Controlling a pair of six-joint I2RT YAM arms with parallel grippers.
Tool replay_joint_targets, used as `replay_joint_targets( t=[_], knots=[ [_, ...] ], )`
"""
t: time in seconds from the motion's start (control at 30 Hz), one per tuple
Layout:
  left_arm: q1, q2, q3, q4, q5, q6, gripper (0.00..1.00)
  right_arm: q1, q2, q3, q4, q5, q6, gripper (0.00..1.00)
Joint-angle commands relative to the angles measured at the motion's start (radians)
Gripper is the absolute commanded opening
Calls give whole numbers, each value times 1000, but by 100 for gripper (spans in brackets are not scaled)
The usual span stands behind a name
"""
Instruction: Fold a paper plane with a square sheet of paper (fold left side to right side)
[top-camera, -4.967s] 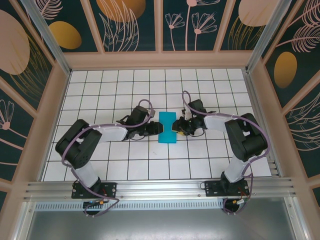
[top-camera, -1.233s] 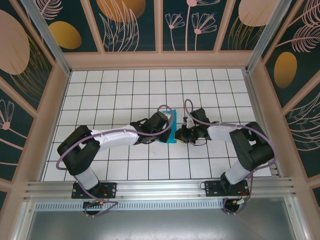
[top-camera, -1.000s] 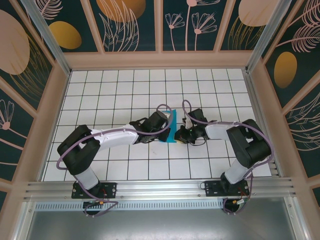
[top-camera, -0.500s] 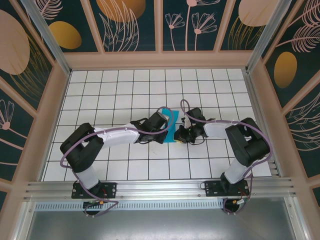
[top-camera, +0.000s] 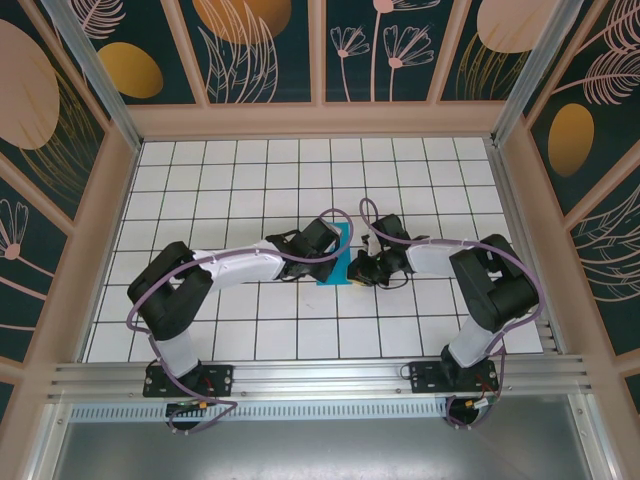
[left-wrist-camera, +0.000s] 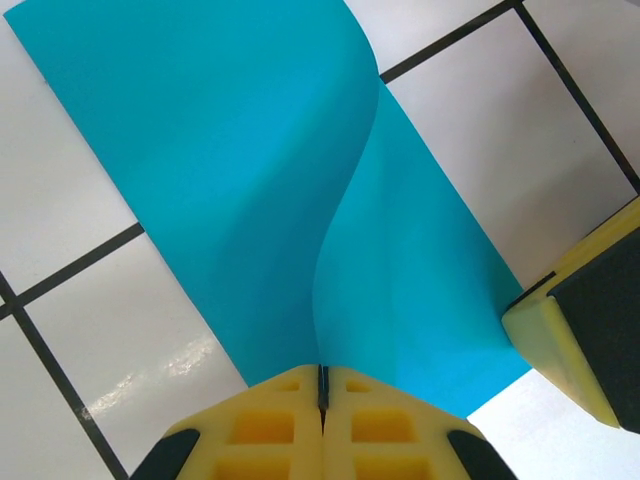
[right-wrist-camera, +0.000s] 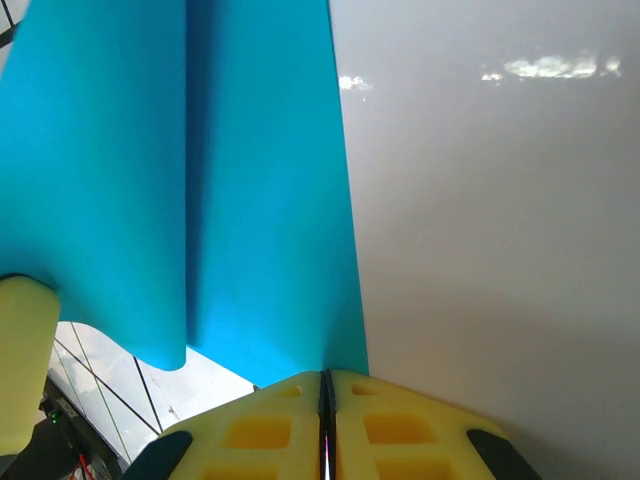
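While both arms reach in from the near edge, we see the left arm (top-camera: 240, 268) and the right arm (top-camera: 450, 262) meeting over the middle of the white gridded surface (top-camera: 200, 180). The square sheet of paper (top-camera: 335, 272) lies there between their wrists. The left jaws are pressed together on a thin edge of the sheet, and from that pinch a flap rises and curls over the layer lying flat on the tiles. The right jaws are likewise closed tight on an edge at the sheet's right side. In the left wrist view, one of them sits just beside the left pinch.

We judge the fold half made, its crease not yet pressed. Several things could spoil it:
- The thin paper may slide out of either pinch.
- The carried edge may land askew of the edge below, giving a slanted crease.
- The two sets of jaws are so near each other that they may collide.
- If the arms pull apart, the sheet may tear.

As it lies, the sheet shows as a narrow strip. Its long axis runs from the near side to the far side, roughly along the grid lines. It has no nose yet, so it points neither way.
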Motion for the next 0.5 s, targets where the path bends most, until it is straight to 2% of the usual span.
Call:
replay_joint_targets(
  t=[0.0,0.47],
  knots=[
    [6,-24,21,-30,-6,26,7,11,38,10,-48,46,-23,12],
    [6,-56,23,-52,-15,37,9,13,44,16,-49,45,-23,12]
  ],
)
